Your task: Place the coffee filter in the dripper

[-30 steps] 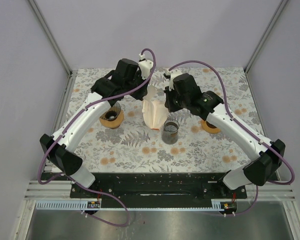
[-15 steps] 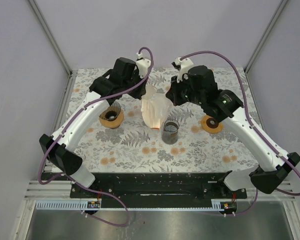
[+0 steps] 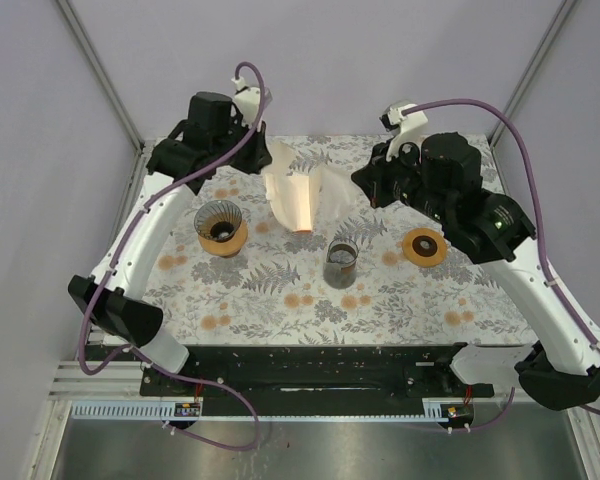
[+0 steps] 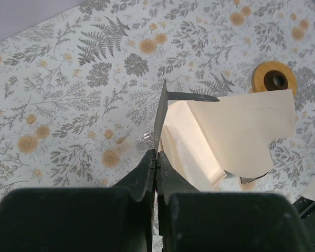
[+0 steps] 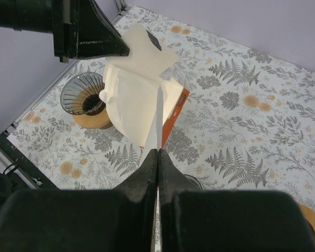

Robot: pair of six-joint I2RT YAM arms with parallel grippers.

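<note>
Both arms raised over the far half of the desk, a floral-patterned surface.

Coffee filter: a thin whitish sheet, held in the air by the right arm, separate from the open cream filter pack in the left. It is not in the dripper.

Left end effector: clenched on the edge of the cream filter pack. In the left wrist view the fingers are pressed together on a thin sheet edge, and the filter pack fans out to the right.

Right end effector: clenched on the filter. In the right wrist view it pinches a sheet seen edge-on, and the open filter pack lies beyond.

Dripper: ribbed glass cone on a tan collar, upright on the desk to the left of the filter and apart from it, just beside the left forearm. The right wrist view shows it partly behind the paper.

Nearby things:
- Glass cup, upright, near the filter's low tip on the near side.
- Orange ring with a dark hole, flat on the desk under the right arm, well apart from the dripper.
- Orange-red edge at the filter pack's lower side.
</note>
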